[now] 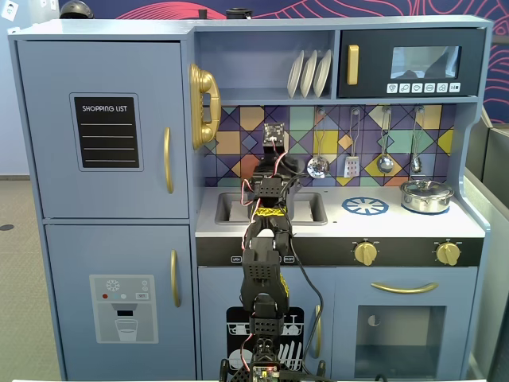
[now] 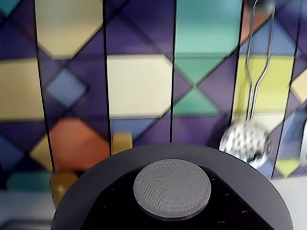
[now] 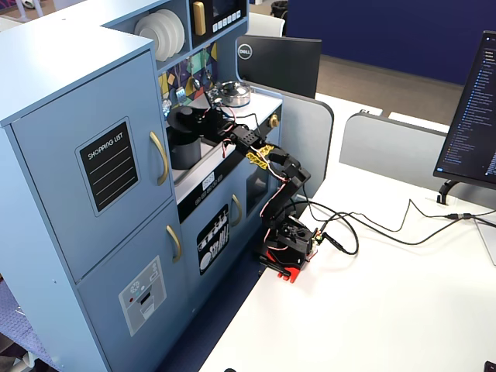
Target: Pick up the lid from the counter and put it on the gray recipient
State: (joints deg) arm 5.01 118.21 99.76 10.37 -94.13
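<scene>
The dark-gray lid [image 3: 186, 118] hangs level in my gripper [image 3: 203, 124], directly over the gray pot [image 3: 184, 153], which stands at the sink end of the counter. I cannot tell whether lid and pot touch. In the wrist view the lid's rim [image 2: 120, 165] fills the bottom. Its round knob [image 2: 171, 191] sits above my black jaws, which are shut around the stem under it; the gripper [image 2: 172, 172] points at the tiled back wall. In a fixed view from the front, my arm [image 1: 266, 239] hides the pot, and only a dark edge of the lid [image 1: 297, 166] shows.
A shiny steel pot with its own lid [image 1: 426, 195] stands on the right burner, also seen in a fixed view [image 3: 235, 94]. Utensils hang on the back wall [image 1: 317, 165]; a perforated skimmer [image 2: 246, 141] is close on the right. The sink [image 1: 231, 208] lies under the arm.
</scene>
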